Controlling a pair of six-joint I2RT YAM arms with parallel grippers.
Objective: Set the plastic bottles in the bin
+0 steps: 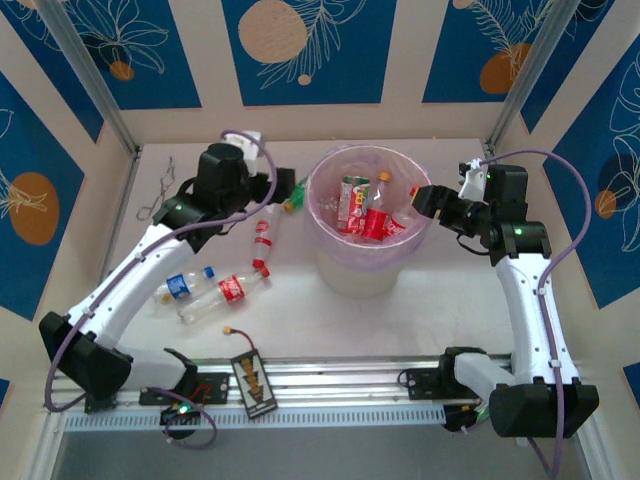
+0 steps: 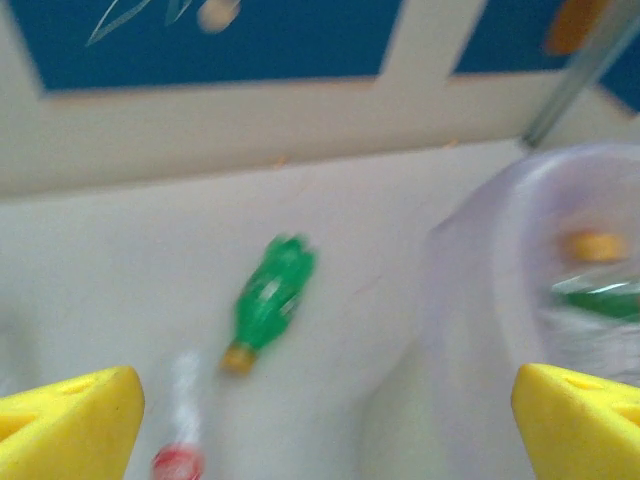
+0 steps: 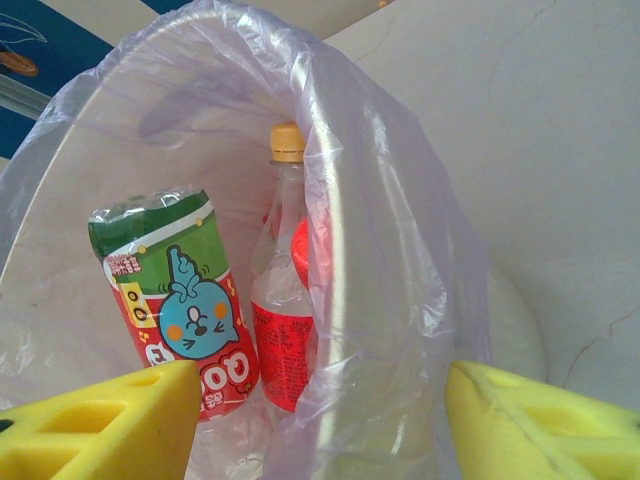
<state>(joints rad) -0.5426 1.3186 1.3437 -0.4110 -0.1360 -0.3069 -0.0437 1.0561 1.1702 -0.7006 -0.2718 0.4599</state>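
Note:
The bin (image 1: 333, 262) is a round white bucket lined with a lilac bag, standing mid-table with several bottles inside. On the table left of it lie a green bottle (image 1: 295, 197), a red-labelled bottle (image 1: 262, 245), a blue-labelled bottle (image 1: 183, 284) and another red-labelled one (image 1: 225, 293). My left gripper (image 1: 272, 190) hangs open above the table beside the green bottle (image 2: 272, 300), nothing between its fingers; that view is blurred. My right gripper (image 1: 425, 200) is open and straddles the bin's right rim (image 3: 340, 250), one finger inside near a cartoon-labelled bottle (image 3: 170, 300) and a yellow-capped bottle (image 3: 285, 300).
Metal forceps (image 1: 160, 190) lie at the far left by the wall. A yellow-and-black card (image 1: 250, 380) sits at the near edge on the metal rail. Walls close the table on three sides.

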